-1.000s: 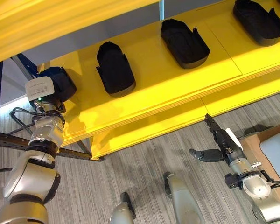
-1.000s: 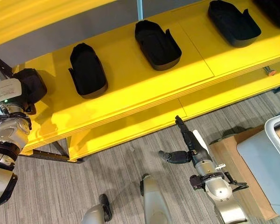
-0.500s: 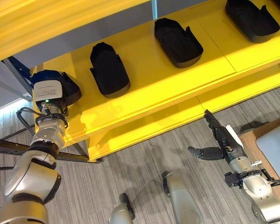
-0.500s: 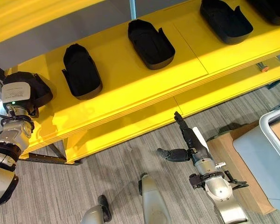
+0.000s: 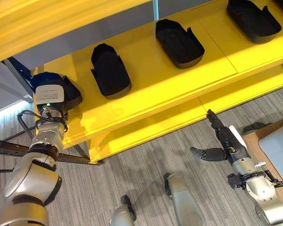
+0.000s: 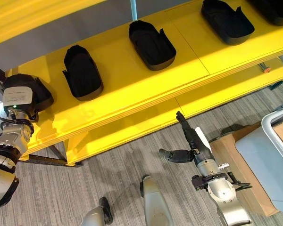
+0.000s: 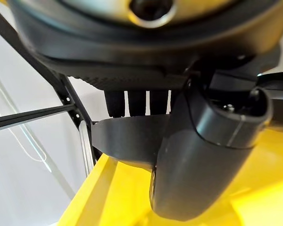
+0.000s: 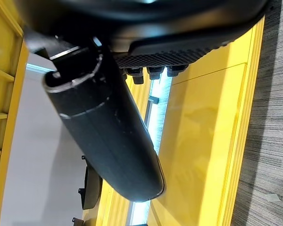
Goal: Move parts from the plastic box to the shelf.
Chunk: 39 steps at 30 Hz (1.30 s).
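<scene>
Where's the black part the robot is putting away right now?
The black part is in the left hand, at the left end of the yellow shelf, beside another black part.

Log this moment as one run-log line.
left robot hand: shut on black part at shelf left end | right robot hand: open, empty, over floor | four other parts on shelf

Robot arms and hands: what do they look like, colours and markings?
Both arms are silver-grey, rounded segments with black joint rings. The left hand is dark, with a white labelled plate and a green light on its back. The right hand is dark with a white cover along the side.
</scene>
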Tool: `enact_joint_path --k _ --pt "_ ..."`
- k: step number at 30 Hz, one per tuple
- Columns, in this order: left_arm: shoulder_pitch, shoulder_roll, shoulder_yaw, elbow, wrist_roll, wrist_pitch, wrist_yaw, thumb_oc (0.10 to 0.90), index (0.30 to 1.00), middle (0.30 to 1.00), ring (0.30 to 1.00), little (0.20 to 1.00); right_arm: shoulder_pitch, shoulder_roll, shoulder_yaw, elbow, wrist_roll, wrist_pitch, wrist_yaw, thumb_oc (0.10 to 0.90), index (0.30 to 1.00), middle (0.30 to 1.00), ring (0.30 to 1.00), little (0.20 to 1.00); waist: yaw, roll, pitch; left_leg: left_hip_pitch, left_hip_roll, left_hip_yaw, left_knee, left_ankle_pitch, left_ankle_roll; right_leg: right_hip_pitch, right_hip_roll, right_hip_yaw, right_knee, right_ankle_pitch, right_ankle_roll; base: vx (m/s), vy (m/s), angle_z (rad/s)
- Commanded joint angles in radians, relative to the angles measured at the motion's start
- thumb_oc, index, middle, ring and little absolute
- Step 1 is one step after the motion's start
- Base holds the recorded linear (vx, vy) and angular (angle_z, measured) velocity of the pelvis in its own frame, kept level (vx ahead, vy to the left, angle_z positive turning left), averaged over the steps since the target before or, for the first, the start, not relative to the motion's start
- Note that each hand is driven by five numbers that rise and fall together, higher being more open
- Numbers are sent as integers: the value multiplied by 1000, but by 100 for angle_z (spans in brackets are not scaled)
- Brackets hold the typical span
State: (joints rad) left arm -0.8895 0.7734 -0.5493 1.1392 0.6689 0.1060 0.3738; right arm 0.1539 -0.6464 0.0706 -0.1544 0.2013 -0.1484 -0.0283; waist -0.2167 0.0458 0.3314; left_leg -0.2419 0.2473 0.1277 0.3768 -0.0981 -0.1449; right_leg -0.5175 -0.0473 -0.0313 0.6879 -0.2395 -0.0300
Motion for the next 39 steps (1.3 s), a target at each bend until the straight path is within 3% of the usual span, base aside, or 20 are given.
enact_joint_path --k 1,20,39 --pt "-49 95 23 -1 47 25 37 400 300 300 300 300 -36 -7 -22 -117 56 -139 -32 900 1000 1000 1000 1000 -10 -35 -85 -85 16 -41 108 -69 18 110 -120 17 -107 18 137 0 0 0" --pt "-59 112 -23 -154 147 10 59 400 300 300 300 300 -27 -4 -33 -101 43 -151 -49 900 1000 1000 1000 1000 2 -33 -84 -92 14 -48 118 -74 18 110 -120 16 -98 12 136 0 0 0" --pt "-2 145 13 -241 175 -4 40 400 300 300 300 300 -12 5 -54 -101 32 -145 -42 900 1000 1000 1000 1000 17 -30 -81 -102 8 -56 133 -83 24 110 -124 13 -89 8 134 0 0 0"
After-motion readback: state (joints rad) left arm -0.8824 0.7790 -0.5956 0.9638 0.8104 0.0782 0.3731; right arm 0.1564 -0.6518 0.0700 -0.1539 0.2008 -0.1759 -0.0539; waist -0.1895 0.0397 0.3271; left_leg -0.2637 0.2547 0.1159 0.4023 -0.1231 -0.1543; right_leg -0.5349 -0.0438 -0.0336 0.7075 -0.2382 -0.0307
